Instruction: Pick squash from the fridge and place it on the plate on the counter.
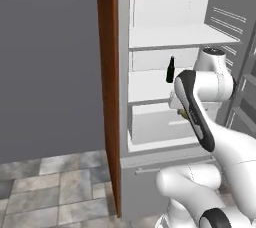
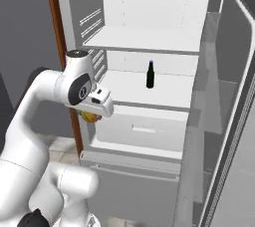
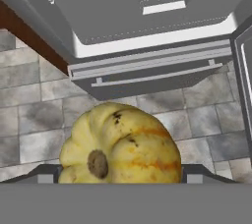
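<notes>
Fridge (image 1: 165, 37) stands open: white interior, white shelves, white drawer (image 2: 142, 129) at lower centre of the right base view. Slim dark bottle (image 2: 150, 74) upright on the middle shelf, centre of that frame; same bottle at centre of the left base view, just above the arm's dark-striped link.

Squash (image 3: 120, 147) sits in the lower centre of the hand view, yellow with orange streaks, ribbed, brown stem scar facing the camera. It lies between the two dark fingertips (image 3: 47, 175), which show at its left and right flanks at the bottom of the frame. Gripper (image 3: 120, 176) is clamped on the squash, one finger on each side.

In the right base view the squash appears as a small yellow patch under the hand, centre-left of the frame, in front of the fridge's left edge and outside the shelves, level with the top of the drawer. In the left base view a sliver of yellow shows beside the forearm, right of centre.

Behind the squash in the hand view: grey stone floor tiles (image 3: 29, 115), the fridge's lower grey front with its bar handle (image 3: 157, 75) across the middle, and the drawer at the top. A reddish-brown wooden panel (image 1: 107, 87) runs down the fridge's left side.
</notes>
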